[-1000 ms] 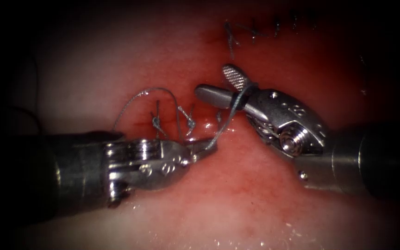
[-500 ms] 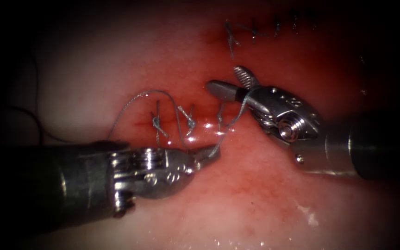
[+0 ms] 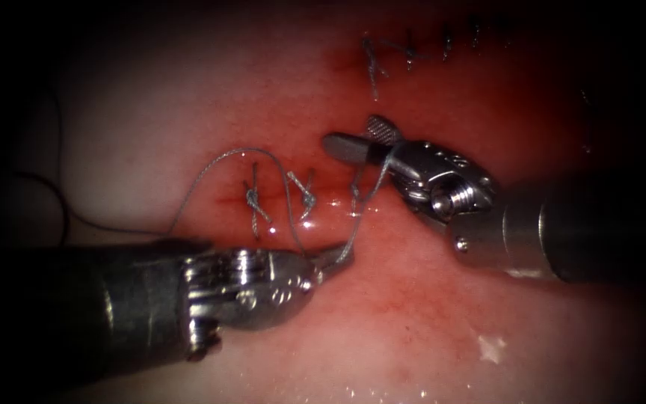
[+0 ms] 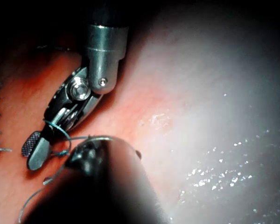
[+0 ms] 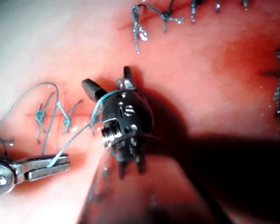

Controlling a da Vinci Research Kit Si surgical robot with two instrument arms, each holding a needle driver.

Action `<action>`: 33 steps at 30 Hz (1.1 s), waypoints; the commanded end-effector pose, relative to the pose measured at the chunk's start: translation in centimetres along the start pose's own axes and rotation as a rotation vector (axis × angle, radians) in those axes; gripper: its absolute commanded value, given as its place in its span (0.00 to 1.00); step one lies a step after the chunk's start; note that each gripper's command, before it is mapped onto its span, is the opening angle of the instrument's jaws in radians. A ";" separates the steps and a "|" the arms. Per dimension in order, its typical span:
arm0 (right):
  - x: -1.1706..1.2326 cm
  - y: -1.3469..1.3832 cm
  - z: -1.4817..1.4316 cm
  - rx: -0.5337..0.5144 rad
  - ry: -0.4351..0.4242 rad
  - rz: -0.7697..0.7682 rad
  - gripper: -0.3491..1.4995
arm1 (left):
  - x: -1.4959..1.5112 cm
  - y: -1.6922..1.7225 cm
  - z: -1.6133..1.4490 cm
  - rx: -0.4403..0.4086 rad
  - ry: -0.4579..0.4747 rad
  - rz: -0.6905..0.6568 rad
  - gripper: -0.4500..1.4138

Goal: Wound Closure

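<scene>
My left tool (image 3: 336, 256) comes in low from the left, its jaws shut on the thread (image 3: 358, 221). From there the thread rises past the newest stitch (image 3: 354, 193) and loops around my right tool (image 3: 349, 133). That tool's jaws stand open above the stitch, with nothing between them. In the right wrist view the loop lies round the right tool (image 5: 106, 77) behind its jaws, and the left tool (image 5: 51, 166) pinches the strand. The left wrist view shows the loop (image 4: 56, 128) on the right tool (image 4: 33, 151).
Two knotted stitches (image 3: 252, 198) (image 3: 306, 196) sit on the cut left of the newest one. A long slack thread (image 3: 211, 166) arcs over them toward the left. Several older stitches (image 3: 373, 66) line the tissue farther back. Red fluid wets the tissue (image 3: 413, 314).
My left tool has drawn its thread end down and slightly right. My right tool has shifted left, its jaws less wide apart, the loop still round it.
</scene>
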 end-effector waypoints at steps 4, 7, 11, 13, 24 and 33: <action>-0.08 -0.04 0.05 0.022 -0.018 -0.006 0.73 | -0.01 -0.03 0.07 -0.008 0.002 0.003 0.00; -0.09 -0.05 0.04 0.021 -0.025 -0.007 0.68 | -0.04 -0.05 0.08 -0.008 0.003 0.004 0.00; -0.12 -0.04 0.01 -0.030 -0.041 -0.005 0.00 | -0.06 -0.07 0.10 -0.011 0.003 0.005 0.00; -0.13 -0.04 0.00 -0.093 -0.065 -0.014 0.00 | -0.06 -0.08 0.09 -0.014 0.002 0.006 0.00; 0.05 -0.16 -0.15 -0.049 0.034 -0.091 0.00 | -0.17 -0.39 0.07 -0.064 -0.017 0.015 0.00; 0.21 -0.36 -0.50 0.024 0.193 -0.199 0.00 | -0.46 -1.11 0.10 -0.075 -0.067 -0.010 0.00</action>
